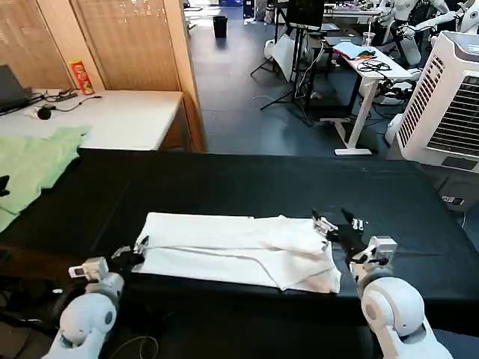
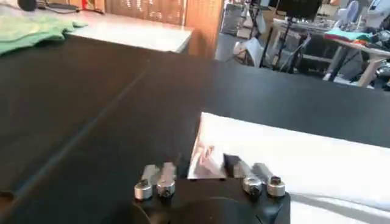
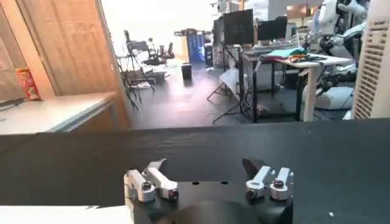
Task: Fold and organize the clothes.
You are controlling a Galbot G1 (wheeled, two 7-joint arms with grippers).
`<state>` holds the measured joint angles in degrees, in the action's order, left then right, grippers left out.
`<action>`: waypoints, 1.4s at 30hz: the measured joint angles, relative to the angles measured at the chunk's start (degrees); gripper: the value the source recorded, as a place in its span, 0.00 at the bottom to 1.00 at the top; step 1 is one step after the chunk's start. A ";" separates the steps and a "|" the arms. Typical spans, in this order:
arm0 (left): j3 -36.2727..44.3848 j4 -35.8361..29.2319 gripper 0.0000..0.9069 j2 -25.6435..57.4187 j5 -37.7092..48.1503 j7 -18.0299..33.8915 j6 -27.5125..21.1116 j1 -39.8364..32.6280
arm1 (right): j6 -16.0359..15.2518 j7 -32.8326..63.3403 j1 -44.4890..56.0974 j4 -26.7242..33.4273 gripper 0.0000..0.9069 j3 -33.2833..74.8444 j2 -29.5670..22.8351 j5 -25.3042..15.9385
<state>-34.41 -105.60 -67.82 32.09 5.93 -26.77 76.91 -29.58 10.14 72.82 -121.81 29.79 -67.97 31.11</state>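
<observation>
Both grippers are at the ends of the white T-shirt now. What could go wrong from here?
1. The left gripper has the white T-shirt edge between open fingers; if it shuts shallow, the cloth may slip out.
2. The right gripper is open beside the bunched right end, apparently off the cloth; closing there may catch nothing, or several layers, so the fold goes crooked.
3. The shirt lies near the black table front edge; a pull toward the robot might drag it off.

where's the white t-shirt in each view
Head view: T-shirt lies folded on the black table, near the front edge, between both grippers.
Left wrist view: T-shirt, its end at the left gripper.
Right wrist view: a white corner beside the right gripper.
Shared landmark: the black table.
</observation>
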 joint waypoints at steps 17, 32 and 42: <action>-1.82 3.70 0.00 6.90 -19.38 -1.67 7.33 -3.56 | 0.02 0.06 0.50 -0.99 0.97 0.32 -0.77 -0.24; 0.12 -3.62 0.00 8.62 -14.34 2.19 2.55 -0.54 | 0.46 -0.27 3.60 -0.96 0.97 1.11 -2.97 -4.48; 12.56 -12.10 0.00 -1.63 -3.96 5.57 -1.73 -3.11 | 1.23 -0.93 6.59 -0.44 0.97 3.41 -4.70 -7.12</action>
<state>-21.85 -117.71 -69.45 28.14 11.51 -28.50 73.80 -28.35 9.21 79.41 -122.25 33.20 -72.66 23.99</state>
